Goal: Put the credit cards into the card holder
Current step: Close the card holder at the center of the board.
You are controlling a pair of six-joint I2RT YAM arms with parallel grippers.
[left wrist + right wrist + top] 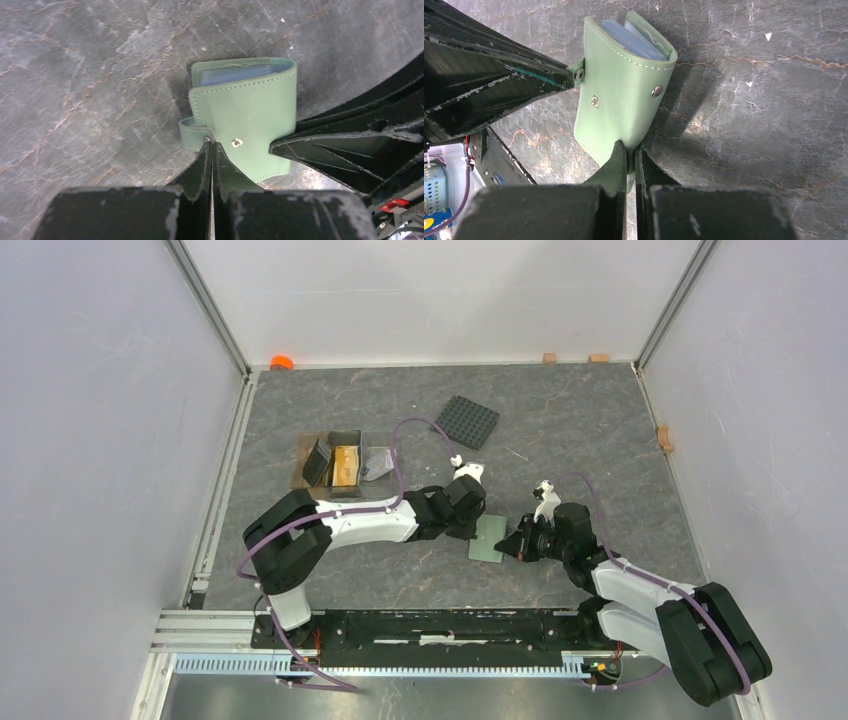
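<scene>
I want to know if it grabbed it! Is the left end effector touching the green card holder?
Touching. The left wrist view shows the left end effector pinched shut on the card holder's snap tab.

card holder on table, tray behind-left, studded plate behind it

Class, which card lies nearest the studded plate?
The grey card, rightmost; the gold card and black card sit further left, in the tray.

One camera is looking down from high overhead; both wrist cameras are peering closely, from opposite sides, at one pale sage-green folding card holder.
</scene>
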